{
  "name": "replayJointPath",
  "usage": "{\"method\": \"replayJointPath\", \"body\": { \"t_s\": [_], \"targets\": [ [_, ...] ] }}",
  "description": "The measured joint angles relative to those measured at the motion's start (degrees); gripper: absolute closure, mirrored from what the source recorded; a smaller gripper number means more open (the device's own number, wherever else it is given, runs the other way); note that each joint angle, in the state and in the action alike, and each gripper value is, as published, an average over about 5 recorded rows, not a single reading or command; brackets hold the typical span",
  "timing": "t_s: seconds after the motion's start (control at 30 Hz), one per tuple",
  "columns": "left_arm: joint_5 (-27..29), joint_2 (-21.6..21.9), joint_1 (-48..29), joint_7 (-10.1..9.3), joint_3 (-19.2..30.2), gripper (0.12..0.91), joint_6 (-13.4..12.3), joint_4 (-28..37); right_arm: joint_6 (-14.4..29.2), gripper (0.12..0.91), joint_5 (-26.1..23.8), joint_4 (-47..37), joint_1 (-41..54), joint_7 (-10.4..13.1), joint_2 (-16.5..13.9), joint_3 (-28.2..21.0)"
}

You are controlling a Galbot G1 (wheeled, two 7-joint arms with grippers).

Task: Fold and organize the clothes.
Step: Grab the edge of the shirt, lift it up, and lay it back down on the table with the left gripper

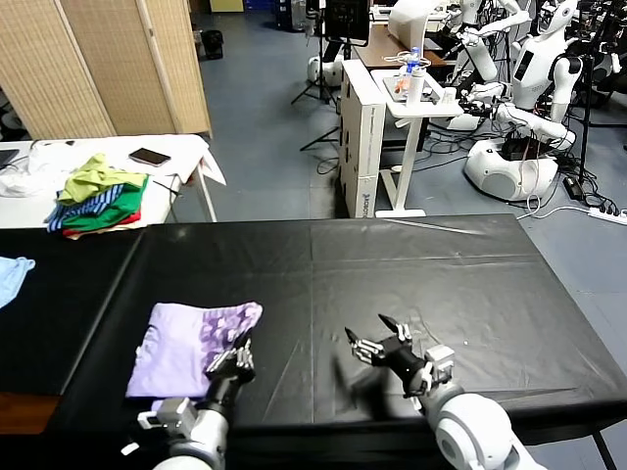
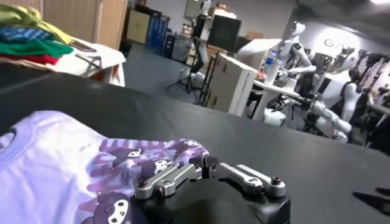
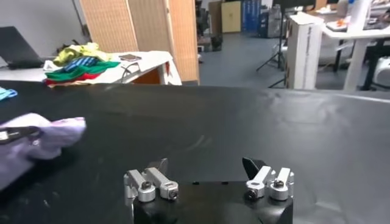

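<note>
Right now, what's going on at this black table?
A two-armed robot is partway through folding a pale lavender T-shirt lying on the black table. The shirt is already doubled over, its purple print showing along one edge. The left gripper sits shut at the shirt's right edge; whether it pinches fabric is unclear. The right gripper waits open above bare tabletop, apart from the shirt. A colourful garment pile sits on the white side table, and a light blue garment lies at the far left.
</note>
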Motion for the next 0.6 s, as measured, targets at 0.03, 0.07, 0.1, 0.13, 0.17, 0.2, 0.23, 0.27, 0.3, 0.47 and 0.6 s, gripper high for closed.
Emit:
{"method": "replayJointPath", "body": {
  "t_s": [0.03, 0.07, 0.1, 0.13, 0.17, 0.2, 0.23, 0.27, 0.3, 0.47, 0.6],
  "targets": [
    [0.28, -0.43, -0.16, 0.17, 0.39, 0.871, -0.14, 0.12, -0.06, 0.118, 0.19, -0.09, 0.11, 0.01, 0.05, -0.21],
    [0.7, -0.82, -0.26, 0.41, 0.78, 0.871, -0.29, 0.27, -0.14, 0.118, 0.44, -0.13, 0.2, 0.02, 0.09, -0.39],
    [1.2, -1.18, -0.29, 0.77, 1.17, 0.871, -0.46, 0.43, -0.24, 0.118, 0.79, -0.14, 0.3, 0.05, 0.11, -0.54],
    [1.74, -1.47, -0.27, 1.22, 1.53, 0.871, -0.62, 0.56, -0.41, 0.118, 1.35, -0.14, 0.42, 0.14, 0.12, -0.69],
    [2.38, -1.65, -0.19, 1.71, 1.83, 0.871, -0.77, 0.64, -0.64, 0.118, 2.08, -0.11, 0.56, 0.26, 0.11, -0.85],
    [3.16, -1.77, -0.07, 2.29, 2.09, 0.871, -0.99, 0.68, -0.89, 0.118, 2.9, -0.08, 0.72, 0.41, 0.1, -1.01],
    [4.02, -1.82, 0.06, 2.95, 2.31, 0.863, -1.28, 0.69, -1.2, 0.118, 3.8, -0.05, 0.89, 0.56, 0.1, -1.2],
    [5.06, -1.8, 0.17, 3.67, 2.48, 0.836, -1.69, 0.67, -1.57, 0.118, 4.77, -0.01, 1.09, 0.72, 0.1, -1.4],
    [6.36, -1.71, 0.31, 4.47, 2.6, 0.81, -2.28, 0.65, -1.92, 0.118, 5.61, 0.03, 1.28, 0.86, 0.11, -1.59],
    [13.87, -0.61, 1.2, 9.09, 2.37, 0.51, -6.47, 0.49, -3.84, 0.118, 9.78, 0.07, 2.51, 1.52, 0.25, -2.85],
    [17.99, 0.85, 1.48, 11.43, 1.19, 0.267, -9.43, 0.24, -5.28, 0.118, 14.01, -0.42, 4.29, 2.85, 0.48, -4.84]
  ]
}}
